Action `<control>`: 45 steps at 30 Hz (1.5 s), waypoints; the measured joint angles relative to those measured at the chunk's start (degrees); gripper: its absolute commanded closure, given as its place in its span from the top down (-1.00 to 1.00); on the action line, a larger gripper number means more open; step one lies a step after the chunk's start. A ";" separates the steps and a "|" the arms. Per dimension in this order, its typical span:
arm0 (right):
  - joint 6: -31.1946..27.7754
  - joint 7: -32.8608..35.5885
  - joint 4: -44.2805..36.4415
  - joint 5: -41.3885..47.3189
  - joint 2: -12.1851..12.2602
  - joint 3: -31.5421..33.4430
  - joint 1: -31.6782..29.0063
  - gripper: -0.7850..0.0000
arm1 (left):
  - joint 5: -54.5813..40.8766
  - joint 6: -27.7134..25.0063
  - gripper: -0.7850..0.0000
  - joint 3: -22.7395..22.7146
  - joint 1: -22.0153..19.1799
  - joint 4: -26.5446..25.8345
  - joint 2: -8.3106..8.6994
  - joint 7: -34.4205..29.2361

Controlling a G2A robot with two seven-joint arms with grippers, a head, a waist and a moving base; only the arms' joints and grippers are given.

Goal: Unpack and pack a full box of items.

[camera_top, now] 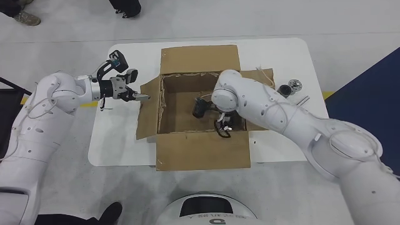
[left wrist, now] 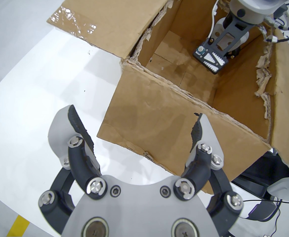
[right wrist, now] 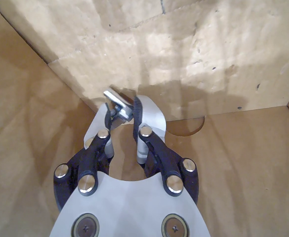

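the white surface [camera_top: 281, 56] carries an open cardboard box [camera_top: 199, 59], set about mid-surface with all four flaps folded outward. the cardboard is judged light and fairly stiff. its rims are ragged and torn along the top edges, so a flap would probably bend or tear further if pulled hard. a wall or the root of a flap is likely the safer place for it to be steadied.

the left hand [left wrist: 137, 124] is held outside the box, just beside the outer edge of the flap on the robot's left. its jaws are spread wide and nothing is clamped between them. whether a fingertip touches the flap cannot be told.

the right hand [right wrist: 122, 110] is lowered deep inside the box, near the bottom panels and close to a side wall. its jaws are drawn in around a small metal fitting [right wrist: 117, 103], a flat silver bar on a short stem. the fitting is pinched between the dark pads at the very tips.

the fitting is judged rigid, light and smooth, so it is more likely to slip or swivel in the pads than to be damaged. the grip appears to be taken low on the stem, with the bar tilted above the pads. a steady squeeze and a slow lift clear of the box walls would be called for.

two small round items [camera_top: 285, 90] are seen on the surface, just beside the box's flap on the robot's right.
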 measured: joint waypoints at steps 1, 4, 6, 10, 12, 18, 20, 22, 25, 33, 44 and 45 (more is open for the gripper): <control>-0.28 -0.28 0.13 -0.06 -0.12 0.00 0.17 -1.00 | 0.00 0.00 1.00 0.00 0.00 0.00 0.00 0.00; -1.27 -1.28 0.37 0.03 -0.26 0.00 0.99 -1.00 | 0.00 0.00 1.00 0.00 0.00 0.00 0.00 0.00; -2.16 -2.17 0.39 0.47 -0.08 0.00 1.75 -1.00 | 0.00 0.00 1.00 0.00 0.00 0.00 0.00 0.00; -3.01 -3.03 0.05 1.36 0.58 0.00 2.50 -1.00 | 0.00 0.00 1.00 0.00 0.00 0.00 0.00 0.00; -3.06 -3.08 -0.25 1.79 0.96 0.00 2.57 -1.00 | 0.00 0.00 1.00 0.00 0.00 0.00 0.00 0.00; -3.86 -3.89 -2.09 2.29 2.23 0.00 3.00 -0.61 | 0.00 0.00 1.00 0.00 0.00 0.00 0.00 0.00; -3.66 -3.68 -2.62 2.48 2.60 0.00 2.95 -0.21 | 0.00 0.00 1.00 0.00 0.00 0.00 0.00 0.00; -3.21 -3.24 -3.17 2.75 2.97 0.00 2.85 -0.05 | 0.00 0.00 1.00 0.00 0.00 0.00 0.00 0.00; -2.60 -2.62 -4.46 2.72 3.38 0.00 2.48 -0.08 | 0.00 0.00 1.00 0.00 0.00 0.00 0.00 0.00; -2.60 -2.63 -9.12 1.79 5.23 0.00 2.16 -0.18 | 0.00 0.00 1.00 0.00 0.00 0.00 0.00 0.00; -0.55 -0.57 -7.89 3.22 5.43 0.00 0.99 -0.41 | 0.00 0.00 1.00 0.00 0.00 0.00 0.00 0.00; -0.52 -0.54 -7.54 3.12 5.16 0.00 0.99 -0.44 | 0.00 0.00 1.00 0.00 0.00 0.00 0.00 0.00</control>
